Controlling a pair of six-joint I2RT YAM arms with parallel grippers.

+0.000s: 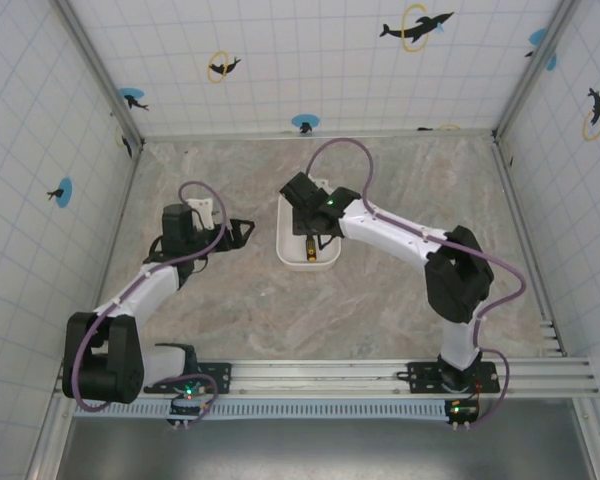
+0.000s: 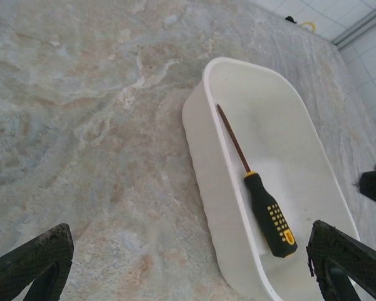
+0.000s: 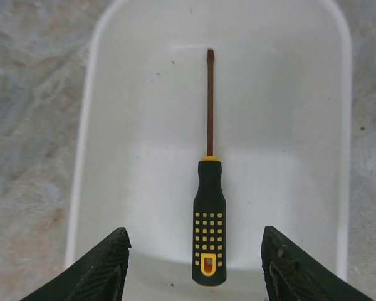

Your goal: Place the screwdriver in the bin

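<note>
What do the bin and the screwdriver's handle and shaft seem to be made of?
The bin looks like smooth white plastic, faintly glossy. The screwdriver handle seems black rubbery plastic with yellow studs; its shaft looks like dark, brownish metal.

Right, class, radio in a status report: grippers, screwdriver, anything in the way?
Left gripper open, beside bin. Right gripper open, above bin. Screwdriver flat inside bin, ungripped. Nothing in the way.

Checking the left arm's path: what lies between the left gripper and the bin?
The stretch is bare table: the top view shows nothing between the left gripper and the bin, and the left wrist view agrees.
</note>
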